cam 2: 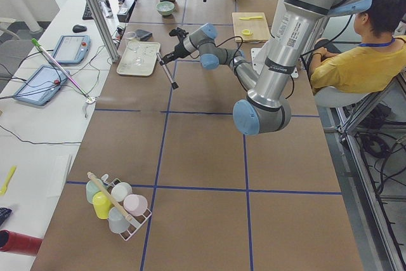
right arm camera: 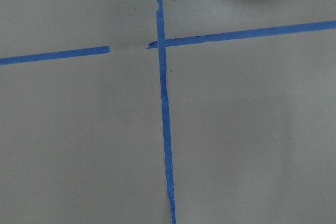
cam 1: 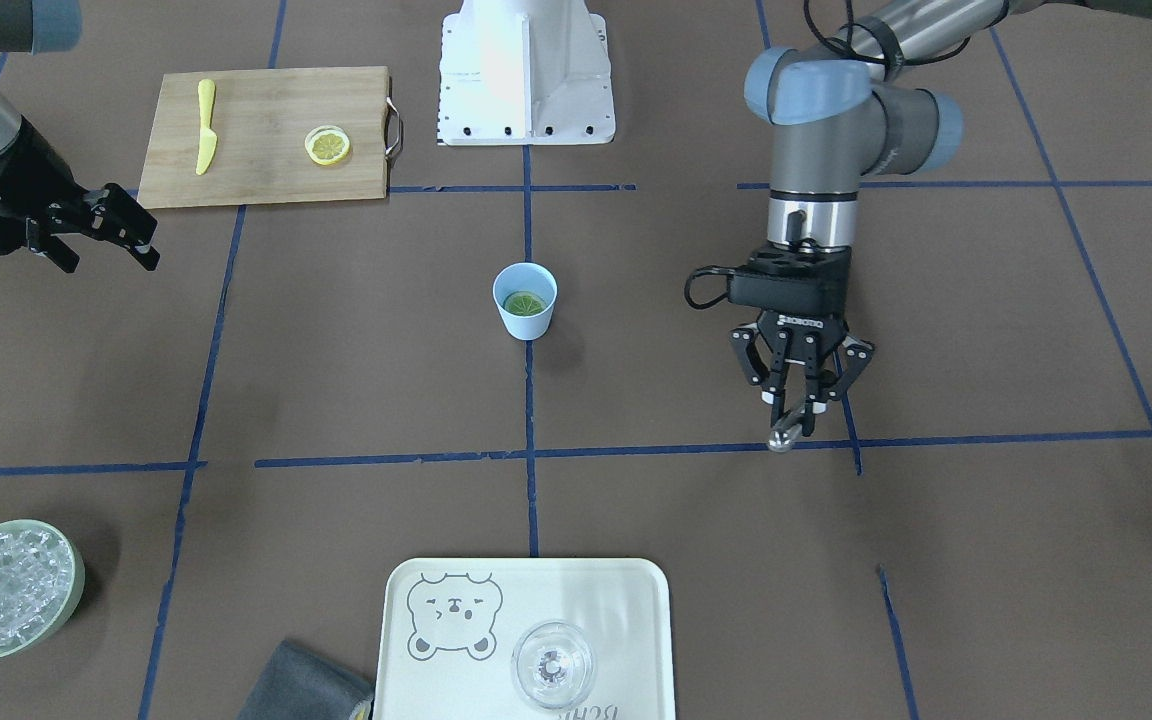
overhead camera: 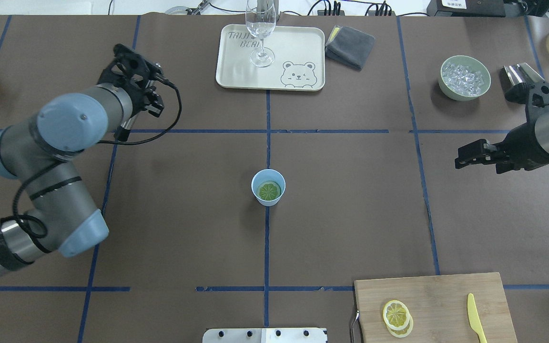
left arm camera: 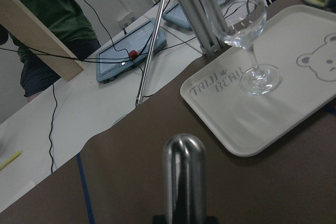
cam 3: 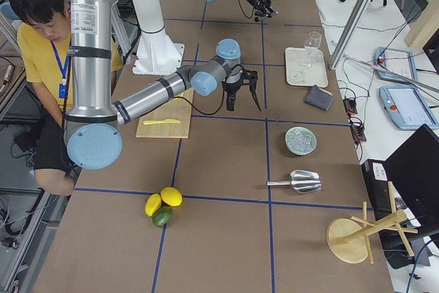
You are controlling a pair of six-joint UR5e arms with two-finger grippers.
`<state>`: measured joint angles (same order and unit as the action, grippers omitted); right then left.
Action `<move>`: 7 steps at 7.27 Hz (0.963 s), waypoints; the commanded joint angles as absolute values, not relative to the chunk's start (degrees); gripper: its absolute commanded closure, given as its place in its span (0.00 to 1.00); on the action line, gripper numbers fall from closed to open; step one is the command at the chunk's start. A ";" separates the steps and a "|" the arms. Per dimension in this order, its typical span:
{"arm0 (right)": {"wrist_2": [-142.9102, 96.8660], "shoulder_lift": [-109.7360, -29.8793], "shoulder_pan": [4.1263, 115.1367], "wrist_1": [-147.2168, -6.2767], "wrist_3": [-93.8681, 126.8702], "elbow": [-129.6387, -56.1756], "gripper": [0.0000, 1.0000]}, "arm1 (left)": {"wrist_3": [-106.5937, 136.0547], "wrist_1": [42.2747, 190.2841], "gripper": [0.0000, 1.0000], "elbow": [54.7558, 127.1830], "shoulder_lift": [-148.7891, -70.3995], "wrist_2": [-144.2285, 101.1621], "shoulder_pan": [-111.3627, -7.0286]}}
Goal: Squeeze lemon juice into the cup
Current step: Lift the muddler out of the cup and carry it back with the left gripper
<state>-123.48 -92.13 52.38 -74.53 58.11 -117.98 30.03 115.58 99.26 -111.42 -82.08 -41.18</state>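
The light-blue cup stands upright at the table's middle, also in the overhead view. A greenish-yellow slice lies flat inside it. A lemon slice lies on the wooden cutting board; overhead it shows as two overlapping slices. My left gripper is far from the cup, tilted about halfway between down and level, shut on a slim metal tool. My right gripper is open and empty, hovering between the board and the ice bowl.
A yellow knife lies on the board. A cream tray with a clear stemmed glass sits across the table. A pale-green bowl of ice, a metal scoop and a grey cloth are near it.
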 commanded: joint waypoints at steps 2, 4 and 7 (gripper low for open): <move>-123.22 -92.11 52.38 -74.53 57.57 -117.34 0.00 | 37.57 108.29 1.00 100.37 -101.01 -100.60 -46.75; -123.31 -92.37 52.38 -74.53 57.57 -117.16 0.00 | 44.55 103.22 1.00 98.45 -100.02 -115.32 -50.25; -123.22 -92.55 52.38 -74.53 57.83 -117.16 0.00 | 43.69 103.18 1.00 92.67 -99.23 -117.25 -52.82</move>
